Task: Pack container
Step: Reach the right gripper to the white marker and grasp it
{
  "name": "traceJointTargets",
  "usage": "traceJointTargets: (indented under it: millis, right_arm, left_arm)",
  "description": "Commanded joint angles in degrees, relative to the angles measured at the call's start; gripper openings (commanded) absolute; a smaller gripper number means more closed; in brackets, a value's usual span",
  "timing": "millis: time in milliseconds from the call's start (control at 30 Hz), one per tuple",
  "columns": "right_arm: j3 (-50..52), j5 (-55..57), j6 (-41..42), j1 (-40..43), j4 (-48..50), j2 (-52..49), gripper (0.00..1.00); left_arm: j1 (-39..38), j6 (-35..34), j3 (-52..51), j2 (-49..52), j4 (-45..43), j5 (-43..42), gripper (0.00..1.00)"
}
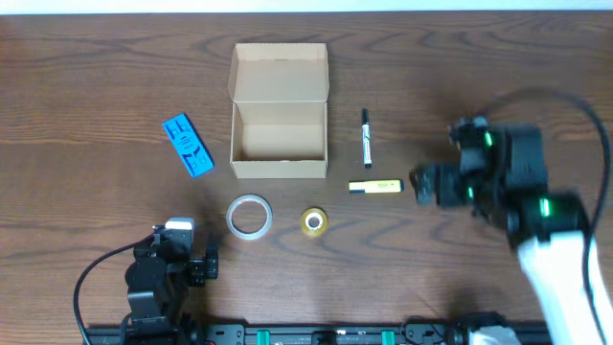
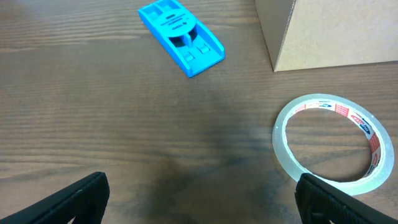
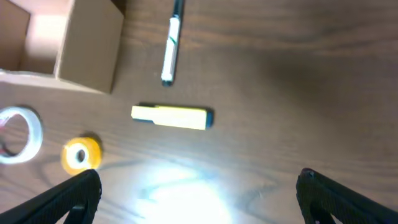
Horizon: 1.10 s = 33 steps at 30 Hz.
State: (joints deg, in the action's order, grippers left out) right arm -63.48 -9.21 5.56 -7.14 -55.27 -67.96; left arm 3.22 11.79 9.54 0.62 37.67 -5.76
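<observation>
The container (image 1: 279, 169) sits open toward 12 o'clock on the bench (image 1: 96, 77). The right tool (image 3: 199, 182), wide and empty, hovers at 3 o'clock of the yellow highlighter (image 3: 171, 116). It should centre over the barrel and close across its narrow width. The left tool (image 2: 199, 190) is wide too.

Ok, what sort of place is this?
Probably a robot lab workbench, not a home: a left arm and right arm stand at a wood-grain table, with a box, tape, marker and highlighter laid out for a test.
</observation>
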Motion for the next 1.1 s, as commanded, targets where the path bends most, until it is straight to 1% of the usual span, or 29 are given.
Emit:
traceJointTargets:
  millis: [0, 100, 200, 300, 367, 467, 667, 833, 1067]
  right_arm:
    - [-11.8, -0.4, 1.3, -1.9, -4.0, -10.3, 0.99]
    - [-22.3, 1.5, 3.8, -3.3, -9.5, -20.1, 0.99]
    - [-30.6, 3.1, 5.6, -4.7, -13.7, -28.4, 0.99]
    - [-36.2, 3.7, 6.2, -6.1, -14.6, -35.6, 0.99]
    - [-38.9, 4.9, 8.2, -7.0, -14.6, -39.9, 0.99]
    - [-40.7, 6.5, 10.6, -8.3, -14.5, -44.7, 0.99]
    - [-40.9, 7.8, 11.8, -11.1, -13.2, -52.2, 0.99]
    - [-40.8, 7.8, 11.5, -12.0, -10.2, -56.0, 0.99]
    - [-40.5, 7.8, 11.6, -12.0, -8.1, -58.7, 0.99]
  left_arm:
    - [0.2, -0.4, -0.4, -0.4, 0.1, 0.4, 0.96]
    - [0.2, -0.4, -0.4, -0.4, 0.1, 0.4, 0.96]
    - [0.2, -0.4, -0.4, -0.4, 0.1, 0.4, 0.95]
    - [0.2, -0.4, -0.4, -0.4, 0.1, 0.4, 0.96]
    - [0.2, -0.4, -0.4, -0.4, 0.1, 0.4, 0.96]
    - [0.2, -0.4, -0.4, -0.4, 0.1, 0.4, 0.96]
    - [0.2, -0.4, -0.4, -0.4, 0.1, 0.4, 0.96]
    - [0.2, -0.4, -0.4, -0.4, 0.1, 0.4, 0.96]
    - [0.2, -0.4, -0.4, -0.4, 0.1, 0.4, 0.96]
